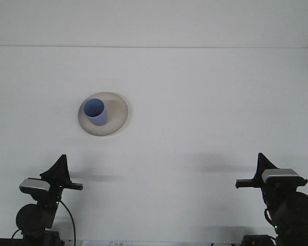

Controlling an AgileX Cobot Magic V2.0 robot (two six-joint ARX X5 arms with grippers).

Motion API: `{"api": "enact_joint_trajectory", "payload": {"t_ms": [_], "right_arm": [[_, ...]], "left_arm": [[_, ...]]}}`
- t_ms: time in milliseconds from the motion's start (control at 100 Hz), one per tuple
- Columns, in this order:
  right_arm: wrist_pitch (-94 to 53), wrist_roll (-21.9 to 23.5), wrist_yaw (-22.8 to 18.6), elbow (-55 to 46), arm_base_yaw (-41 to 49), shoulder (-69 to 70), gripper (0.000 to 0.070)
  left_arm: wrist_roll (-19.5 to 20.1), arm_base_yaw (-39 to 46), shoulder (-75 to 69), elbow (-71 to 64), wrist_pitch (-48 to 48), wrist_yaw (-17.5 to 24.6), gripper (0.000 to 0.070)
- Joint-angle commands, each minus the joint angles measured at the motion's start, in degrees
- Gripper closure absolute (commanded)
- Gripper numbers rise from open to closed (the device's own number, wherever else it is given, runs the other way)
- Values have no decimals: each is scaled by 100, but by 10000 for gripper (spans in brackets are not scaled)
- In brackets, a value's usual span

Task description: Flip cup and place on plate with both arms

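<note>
A blue cup (95, 111) stands upright, mouth up, on a beige plate (118, 117) left of the table's middle. My left gripper (60, 171) sits low near the front edge, well in front of the plate and apart from it, holding nothing. My right gripper (260, 167) rests at the front right, far from the cup, also with nothing in it. Both grippers show only edge-on as dark wedges.
The white table (205, 102) stretches back to a white wall. Cables hang from the left arm's base (36, 220) at the bottom edge. Nothing else stands on the surface.
</note>
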Motion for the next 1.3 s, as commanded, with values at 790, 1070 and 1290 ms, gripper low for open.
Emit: {"api": "enact_joint_trajectory", "payload": {"t_ms": [790, 1070, 1290], "right_arm": [[48, 59, 0, 55, 0, 11, 700], [457, 55, 17, -310, 7, -260, 700], [2011, 57, 2, -1718, 4, -1305, 700]], "left_arm": [[125, 15, -9, -109, 162, -20, 687], [125, 15, -9, -109, 162, -20, 687], [125, 15, -9, -109, 162, -20, 687]]}}
